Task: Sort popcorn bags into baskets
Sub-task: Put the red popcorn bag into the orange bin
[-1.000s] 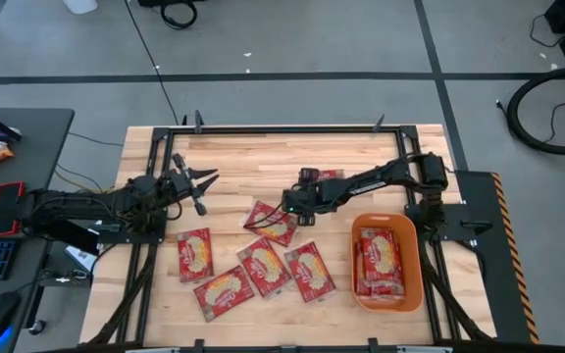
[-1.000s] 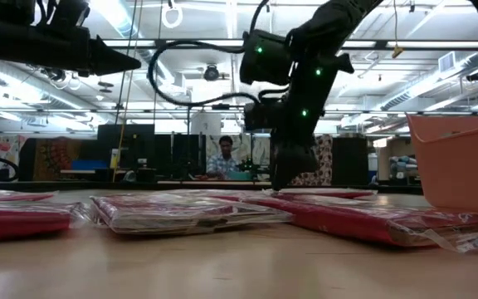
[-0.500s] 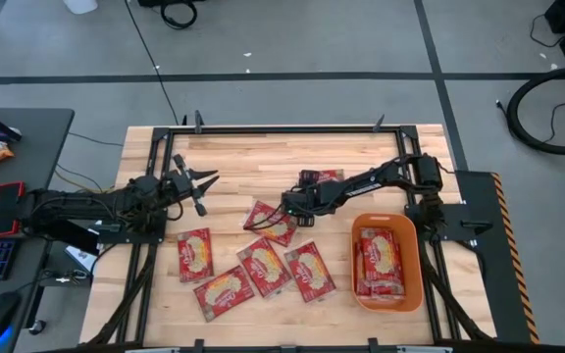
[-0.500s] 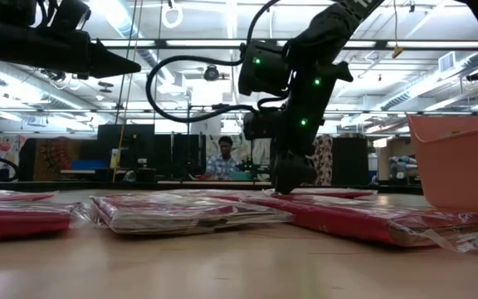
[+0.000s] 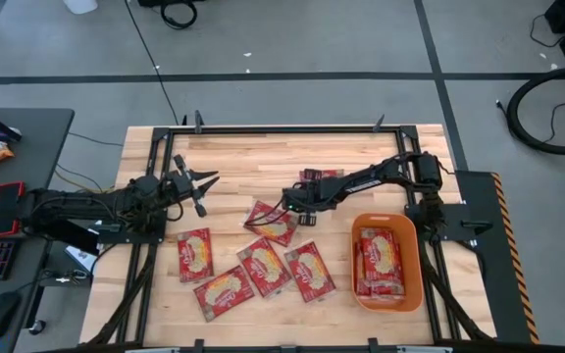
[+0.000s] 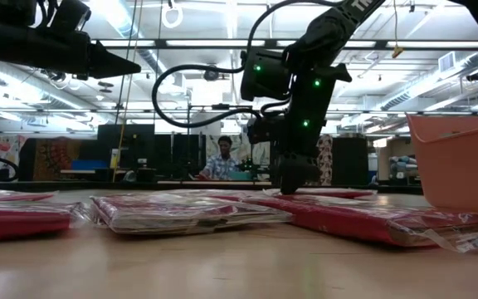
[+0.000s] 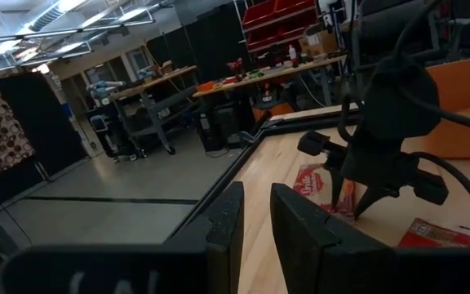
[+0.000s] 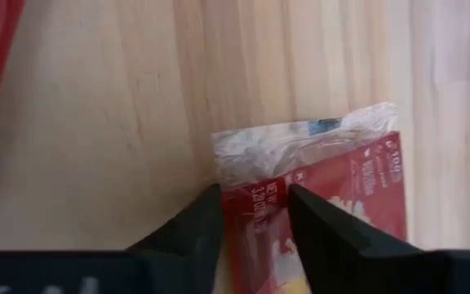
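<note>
Seen from overhead: a pale wooden-plank table [image 5: 233,162] inside a black metal frame. Right gripper [image 5: 289,208] lowered near the table's centre, fingers [image 8: 192,227] parted astride the clear crimped end of a flat red popcorn bag [image 8: 333,192] lying on the wood, touching or just above it, not yet clenched. Five more flat red popcorn packets [image 5: 253,270] spread at six to eight o'clock from that gripper. Orange plastic tub with rounded corners [image 5: 413,231] at four o'clock, red packets stacked inside. Left gripper [image 5: 204,179] at nine o'clock, raised over bare wood, fingers [image 7: 228,220] slightly apart, grasping nothing.
</note>
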Robot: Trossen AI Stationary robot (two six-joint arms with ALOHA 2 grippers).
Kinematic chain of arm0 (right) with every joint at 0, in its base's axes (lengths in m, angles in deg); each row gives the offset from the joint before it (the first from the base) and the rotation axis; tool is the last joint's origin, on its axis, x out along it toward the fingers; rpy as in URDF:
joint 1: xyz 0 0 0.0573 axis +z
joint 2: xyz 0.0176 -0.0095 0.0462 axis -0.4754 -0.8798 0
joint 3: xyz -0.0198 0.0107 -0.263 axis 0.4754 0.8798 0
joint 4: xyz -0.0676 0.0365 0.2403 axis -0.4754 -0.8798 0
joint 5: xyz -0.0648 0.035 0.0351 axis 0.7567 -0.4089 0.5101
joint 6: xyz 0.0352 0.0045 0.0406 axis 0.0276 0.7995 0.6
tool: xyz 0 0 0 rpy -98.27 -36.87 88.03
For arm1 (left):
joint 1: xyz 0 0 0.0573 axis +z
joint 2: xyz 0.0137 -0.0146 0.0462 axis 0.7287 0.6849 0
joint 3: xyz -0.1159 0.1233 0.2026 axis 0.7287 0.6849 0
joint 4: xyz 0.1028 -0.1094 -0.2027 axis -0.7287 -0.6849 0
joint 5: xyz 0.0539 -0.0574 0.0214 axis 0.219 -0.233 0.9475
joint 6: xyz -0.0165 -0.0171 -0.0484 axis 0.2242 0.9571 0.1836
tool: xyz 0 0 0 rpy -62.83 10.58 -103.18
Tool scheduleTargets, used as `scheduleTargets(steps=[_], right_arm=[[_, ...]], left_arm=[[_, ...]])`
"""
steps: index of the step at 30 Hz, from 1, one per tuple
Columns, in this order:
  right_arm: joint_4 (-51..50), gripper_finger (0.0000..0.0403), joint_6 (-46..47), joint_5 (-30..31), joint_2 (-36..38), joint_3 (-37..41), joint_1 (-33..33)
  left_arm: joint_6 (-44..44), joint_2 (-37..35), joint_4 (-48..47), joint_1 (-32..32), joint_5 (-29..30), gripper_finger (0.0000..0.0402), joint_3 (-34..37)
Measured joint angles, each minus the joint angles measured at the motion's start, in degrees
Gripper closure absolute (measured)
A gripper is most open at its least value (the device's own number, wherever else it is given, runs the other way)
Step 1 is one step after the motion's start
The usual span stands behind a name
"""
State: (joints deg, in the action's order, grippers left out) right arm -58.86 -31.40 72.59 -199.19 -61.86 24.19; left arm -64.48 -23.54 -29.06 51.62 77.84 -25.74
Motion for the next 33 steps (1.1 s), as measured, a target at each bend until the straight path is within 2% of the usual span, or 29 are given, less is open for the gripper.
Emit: scheduleTargets(steps=[8, 16, 20, 29, 33], right_arm=[[-2.62, 0.0392, -0.04, -2.12, -0.1, -0.53, 0.19], [-20.85, 0.0397, 5.83, 2.44, -0.24, -9.2, 4.75], [-31.44, 0.0395, 10.28, 7.02, -0.22, -14.54, 7.55], [-51.9, 0.0398, 24.93, 11.87, 0.03, -21.96, 12.82], [-57.88, 0.0398, 33.01, 12.66, 2.59, -23.17, 15.08]], left_arm=[[0.0, 0.0, 0.0, 0.0, 0.0, 0.0334, 0.0], [1.11, 0.01, -0.59, 0.0, 0.0, 0.0334, 0.0], [1.27, 0.0, -0.68, 0.0, 0.0, 0.0334, 0.0], [1.5, 0.0, -1.04, 0.0, 0.04, 0.0334, 0.0], [-0.03, 0.01, 0.56, 0.0, 1.35, 0.0334, 0.0]])
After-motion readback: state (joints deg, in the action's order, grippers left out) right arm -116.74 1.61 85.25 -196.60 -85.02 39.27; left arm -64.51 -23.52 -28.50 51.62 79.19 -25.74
